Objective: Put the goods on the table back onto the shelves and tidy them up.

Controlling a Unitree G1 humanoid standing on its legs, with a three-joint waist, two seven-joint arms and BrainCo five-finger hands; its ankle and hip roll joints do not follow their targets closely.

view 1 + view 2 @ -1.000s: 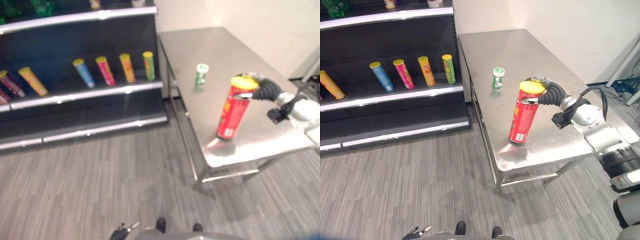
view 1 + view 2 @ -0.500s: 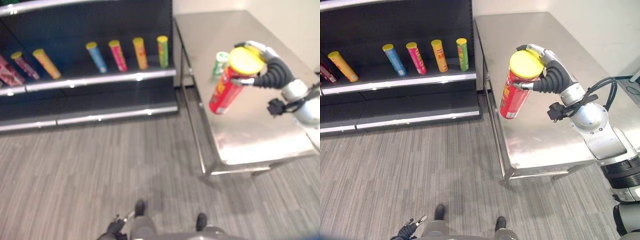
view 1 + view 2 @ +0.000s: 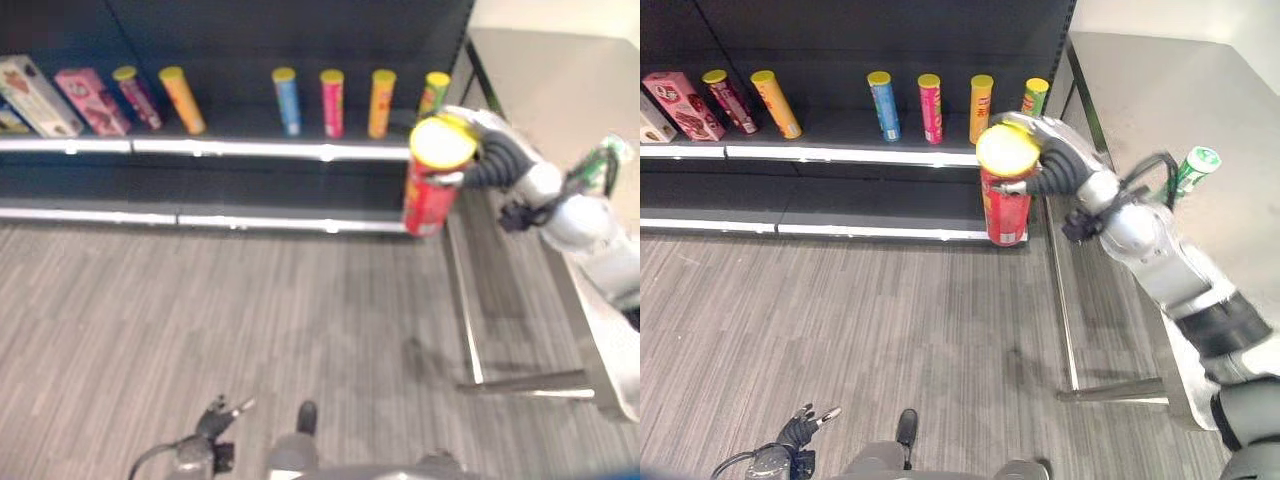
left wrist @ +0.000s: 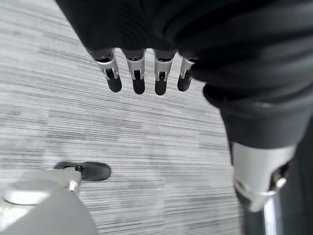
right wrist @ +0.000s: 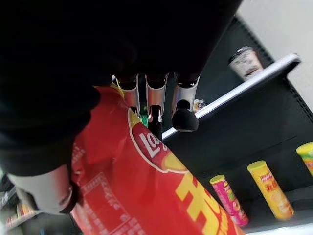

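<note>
Grey striped carpet floor (image 3: 890,330), pale wall (image 3: 1160,18) behind the steel table

right hand (image 3: 1055,165) has carried the red can (image 3: 1005,205) (yellow-lidded) off the table (image 3: 1140,80) toward the shelves (image 3: 840,150).

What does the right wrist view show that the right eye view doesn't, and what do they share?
Right wrist view alone: a cup-like container on a higher shelf. Right eye view alone: the steel table with a green-capped bottle on it, the pink box on the shelf, and the left robot hand hanging above the floor. Both: the right robot hand curled round the red chip can, and shelved cans behind it.
</note>
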